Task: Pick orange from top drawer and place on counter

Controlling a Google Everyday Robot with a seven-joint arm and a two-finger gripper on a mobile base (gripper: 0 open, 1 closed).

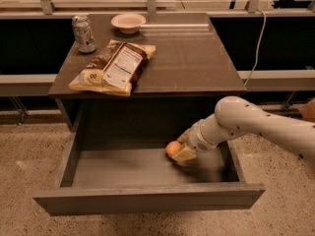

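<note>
My hand (180, 152) is down in the open top drawer (147, 200), right of middle, touching the orange (172, 148), and tbh I can't tell if it's closed on it, so a weak grip might let it roll away or get knocked loose on the bench (197, 58) edge.

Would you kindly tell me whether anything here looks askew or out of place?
Only the snack bag lies slanted on the counter, near its front-left edge. The hand is inside the open top drawer, at the orange; nothing looks spilled or damaged.
</note>
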